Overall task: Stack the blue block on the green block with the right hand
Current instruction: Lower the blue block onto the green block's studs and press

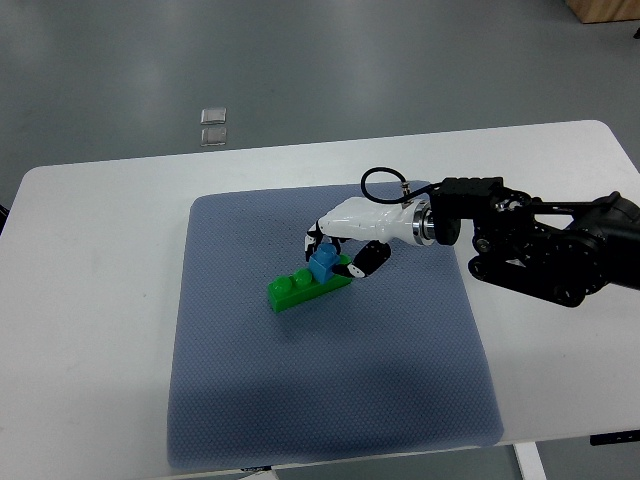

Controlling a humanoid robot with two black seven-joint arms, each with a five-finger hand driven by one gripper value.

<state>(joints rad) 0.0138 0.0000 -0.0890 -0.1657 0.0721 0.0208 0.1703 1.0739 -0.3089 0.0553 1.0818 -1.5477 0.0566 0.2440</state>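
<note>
1. A white bench (90,300) fills most of the view, and a blue-grey mat (330,400) lies flat on its middle. The mat's near part, below the hand, carries only a soft shadow.
2. On the mat, just below and to the left of the hand, lies a long green block (295,291) with round studs on top. It sits at a slant, its left end nearer the camera.
3. A small blue block (323,264) sits on the right half of the green block, touching it, directly under the hand's fingers.
4. The right hand (345,250), white with dark fingertips, reaches in from the right. Its fingers curl down around the blue block, grasping it from both sides.
5. Behind the hand, to its right, a black wrist and arm (540,245) stretch to the picture's right edge, with a thin black cable (380,172) looping above the wrist.
6. Beyond the hand, past the bench's far edge, two small square plates (214,125) lie on the grey floor (300,60).
</note>
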